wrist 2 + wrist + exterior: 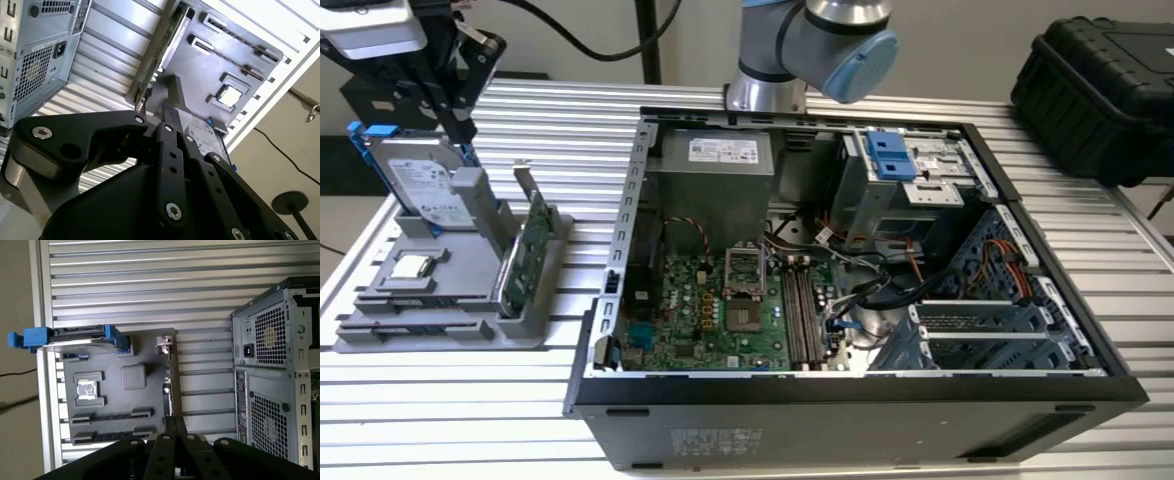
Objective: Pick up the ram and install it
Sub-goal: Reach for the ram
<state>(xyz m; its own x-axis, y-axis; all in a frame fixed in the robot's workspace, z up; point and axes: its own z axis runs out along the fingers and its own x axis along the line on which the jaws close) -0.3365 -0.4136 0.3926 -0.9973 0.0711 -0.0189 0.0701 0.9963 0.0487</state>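
Over holder (454,292) with drive (427,190), card (520,262) and chip (411,266), jaws hang closed.

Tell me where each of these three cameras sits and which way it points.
Exterior view: off the arm, high beside the table, looking down into the open computer case; the arm and gripper show.
First wrist view: on the arm, looking straight down past the gripper at the parts holder.
Second wrist view: on the arm, looking slantwise along the gripper at that holder.
Shared: both wrist views take in the gripper, the holder and the case's rear.
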